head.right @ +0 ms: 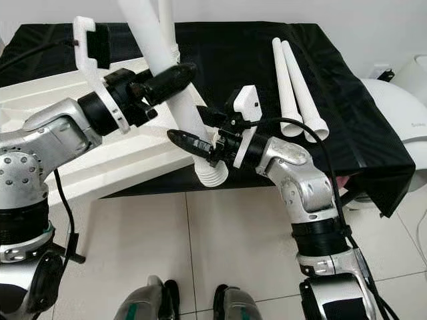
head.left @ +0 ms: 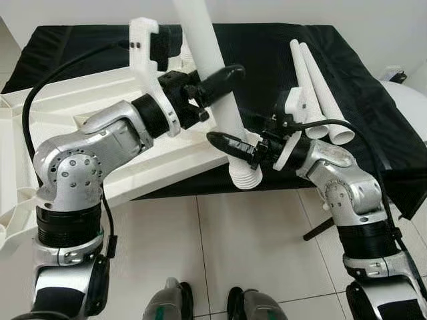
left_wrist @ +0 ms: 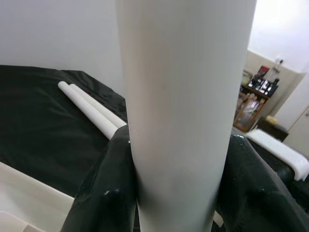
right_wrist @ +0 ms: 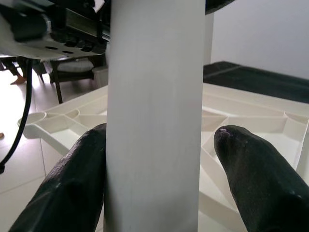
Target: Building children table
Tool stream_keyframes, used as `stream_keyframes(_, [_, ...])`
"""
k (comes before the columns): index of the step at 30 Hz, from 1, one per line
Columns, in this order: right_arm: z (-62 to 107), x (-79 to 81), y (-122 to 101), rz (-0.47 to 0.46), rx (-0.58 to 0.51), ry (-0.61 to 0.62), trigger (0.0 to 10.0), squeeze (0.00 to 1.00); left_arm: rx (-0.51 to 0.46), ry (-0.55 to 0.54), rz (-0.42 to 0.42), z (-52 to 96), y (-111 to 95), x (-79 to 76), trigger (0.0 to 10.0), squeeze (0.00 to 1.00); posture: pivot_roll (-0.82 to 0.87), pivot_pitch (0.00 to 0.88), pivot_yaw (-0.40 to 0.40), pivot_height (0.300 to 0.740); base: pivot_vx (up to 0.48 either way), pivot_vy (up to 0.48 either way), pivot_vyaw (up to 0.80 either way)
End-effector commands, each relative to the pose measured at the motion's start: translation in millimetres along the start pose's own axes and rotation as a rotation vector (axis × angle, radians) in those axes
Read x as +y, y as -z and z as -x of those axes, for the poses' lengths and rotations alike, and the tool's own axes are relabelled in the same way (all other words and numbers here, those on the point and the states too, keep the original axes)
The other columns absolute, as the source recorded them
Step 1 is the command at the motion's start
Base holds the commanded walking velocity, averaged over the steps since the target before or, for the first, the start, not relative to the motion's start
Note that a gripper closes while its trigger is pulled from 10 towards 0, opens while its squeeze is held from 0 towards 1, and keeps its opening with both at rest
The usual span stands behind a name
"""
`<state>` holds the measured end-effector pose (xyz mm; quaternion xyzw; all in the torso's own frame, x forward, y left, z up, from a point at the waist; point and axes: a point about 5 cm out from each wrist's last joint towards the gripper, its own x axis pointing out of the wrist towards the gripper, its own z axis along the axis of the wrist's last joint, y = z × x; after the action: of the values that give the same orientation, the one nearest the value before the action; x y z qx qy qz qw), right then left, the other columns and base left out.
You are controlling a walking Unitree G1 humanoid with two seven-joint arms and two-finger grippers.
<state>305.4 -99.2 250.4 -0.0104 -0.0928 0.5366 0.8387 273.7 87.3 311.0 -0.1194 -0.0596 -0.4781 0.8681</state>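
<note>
White table leg (head.left: 217, 73): centre of frame, tilted, ribbed end lowest, above the floor tiles (head.left: 247, 247). Left pincer (head.left: 215, 85): fingers clamped on the leg's mid-shaft. Right pincer (head.left: 235, 148): low on the leg near the ribbed end; one finger touching, the other standing off, so spread. White tabletop (head.left: 87, 113): underside up, left of frame, on the black-draped bench (head.left: 267, 60). Two spare legs (head.left: 319, 93): side by side, upper right.

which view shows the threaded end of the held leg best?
Left eye view: the leg's ribbed threaded end hangs past the tabletop edge, just below the right gripper. Right eye view shows it too. Both wrist views catch plain shaft between fingers.
</note>
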Motion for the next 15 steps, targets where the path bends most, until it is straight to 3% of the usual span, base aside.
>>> stream_keyframes(1, [0.3, -2.3, -2.5, -0.010, 0.013, 0.010, 10.0, 0.00, 0.075, 0.222, -0.020, -2.4, 13.3, -19.3, 10.0, 0.00, -0.04, 0.140, -0.043, 0.740, 0.000, 0.000, 0.00])
stream_keyframes(15, [3.3, 5.5, 10.6, -0.047, 0.175, -0.048, 10.0, 0.00, 0.100, 0.217, -0.058, -4.3, 13.7, -16.9, 10.0, 0.00, -0.04, 0.142, -0.034, 0.740, 0.000, 0.000, 0.00])
